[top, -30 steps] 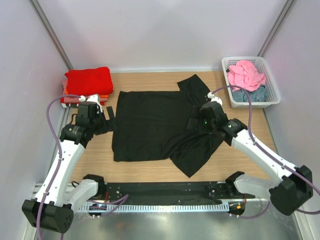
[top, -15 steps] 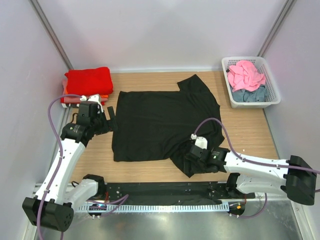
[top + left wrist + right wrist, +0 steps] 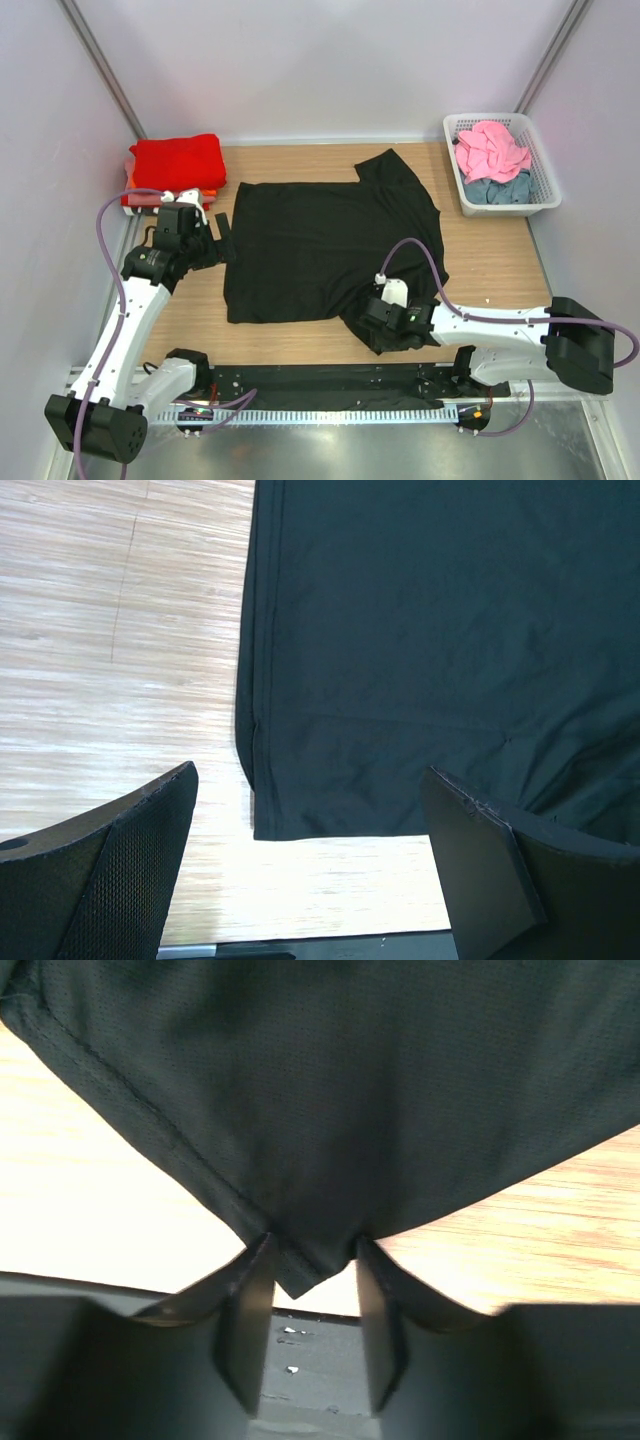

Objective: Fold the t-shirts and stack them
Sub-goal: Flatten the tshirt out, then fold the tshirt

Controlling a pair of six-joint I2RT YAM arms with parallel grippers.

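Right gripper [image 3: 313, 1252]: jaws are standing partly apart, straddling the near corner tip of the black t-shirt [image 3: 320, 240] and not clamping it.
Left gripper [image 3: 310, 780]: is hanging wide open and holding nothing; the shirt's hem corner is lying just ahead of it.
Slip risk: only the very tip is sitting inside the right jaws, so a shallow pinch is likely to be pulling free on the lift.
Bunching risk: a one-sided lift is risking dragging the flat cloth into wrinkles.

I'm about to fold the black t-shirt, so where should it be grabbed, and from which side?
Grip the black t-shirt by its nearest pointed corner, coming from the table's near edge: that corner juts out flat, between the right gripper's parted fingers.
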